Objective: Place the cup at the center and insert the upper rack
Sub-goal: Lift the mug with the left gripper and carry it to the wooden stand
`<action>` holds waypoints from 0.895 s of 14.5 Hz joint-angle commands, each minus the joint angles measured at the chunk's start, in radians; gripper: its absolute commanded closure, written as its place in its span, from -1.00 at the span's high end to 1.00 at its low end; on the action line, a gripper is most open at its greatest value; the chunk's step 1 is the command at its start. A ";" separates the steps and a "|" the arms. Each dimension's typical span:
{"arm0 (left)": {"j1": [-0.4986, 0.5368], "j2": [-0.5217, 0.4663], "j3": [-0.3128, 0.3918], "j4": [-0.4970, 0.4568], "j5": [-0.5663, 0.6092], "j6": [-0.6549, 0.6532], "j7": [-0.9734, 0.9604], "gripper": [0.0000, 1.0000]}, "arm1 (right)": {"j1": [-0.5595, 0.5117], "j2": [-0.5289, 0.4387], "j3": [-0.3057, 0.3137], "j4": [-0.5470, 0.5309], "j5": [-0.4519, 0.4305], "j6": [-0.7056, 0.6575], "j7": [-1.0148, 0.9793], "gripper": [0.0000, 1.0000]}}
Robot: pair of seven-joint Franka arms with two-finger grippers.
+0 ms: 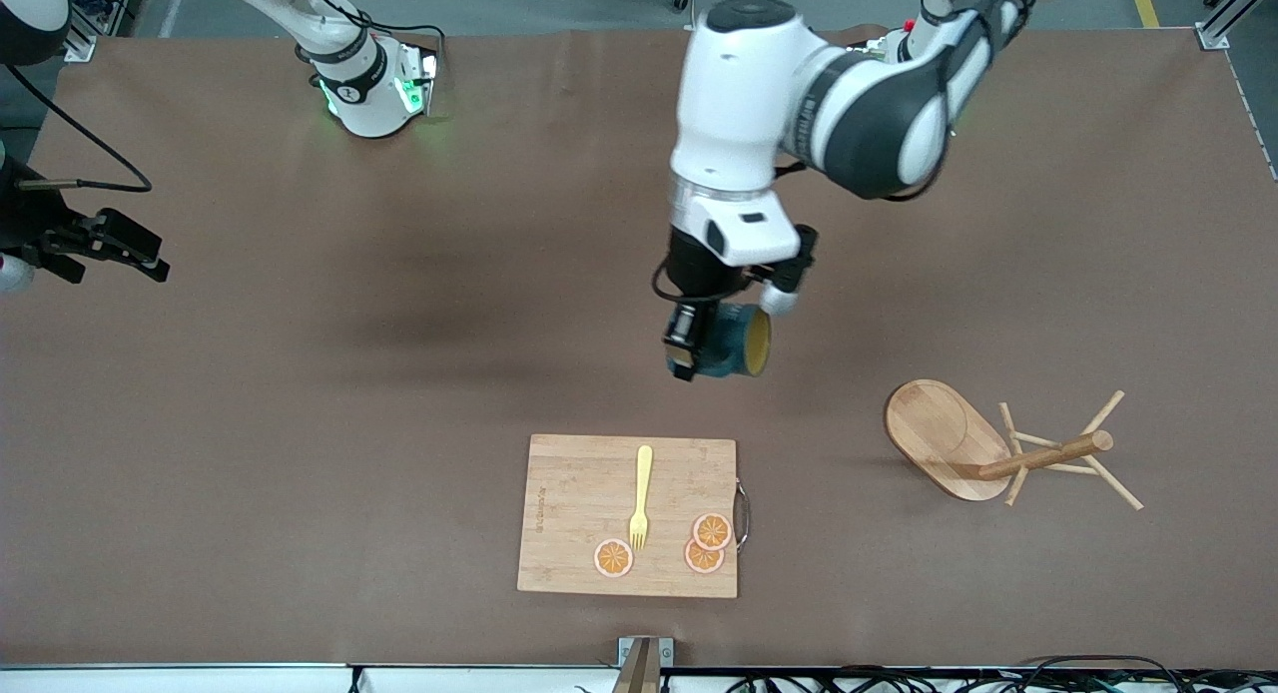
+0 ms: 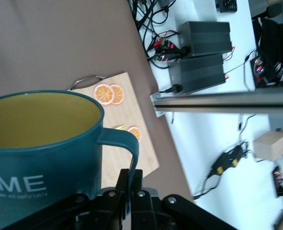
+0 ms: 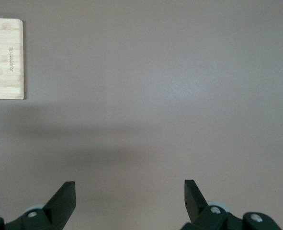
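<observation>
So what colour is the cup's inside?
Mustard yellow inside the cup, clearest in the left wrist view.

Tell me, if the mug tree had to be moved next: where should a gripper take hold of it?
Probably the round post of the mug tree, between base and pegs, from the side. It already stands upright, its oval base flat on the table, leaving that bare stretch open. The right gripper is open; the left gripper holds the cup.

Glossy glazed cup point(image 2: 45, 158), pale wooden upper rack point(image 1: 958, 443), matt brown table point(image 1: 300, 423).
</observation>
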 commanded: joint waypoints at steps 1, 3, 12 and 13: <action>0.156 -0.077 -0.092 -0.111 -0.087 0.093 0.074 -0.99 | 0.005 -0.016 0.001 -0.010 -0.014 -0.004 -0.005 1.00; 0.315 -0.074 -0.218 -0.122 -0.154 0.093 0.165 -0.99 | 0.006 -0.017 0.001 -0.010 -0.014 -0.004 -0.005 1.00; 0.929 -0.048 -0.622 -0.257 -0.516 0.079 0.740 -0.99 | 0.006 -0.017 -0.001 -0.014 -0.031 -0.007 -0.005 1.00; 0.949 -0.048 -0.622 -0.265 -0.562 0.078 0.789 -0.99 | 0.015 -0.019 0.002 -0.013 -0.078 -0.004 -0.004 1.00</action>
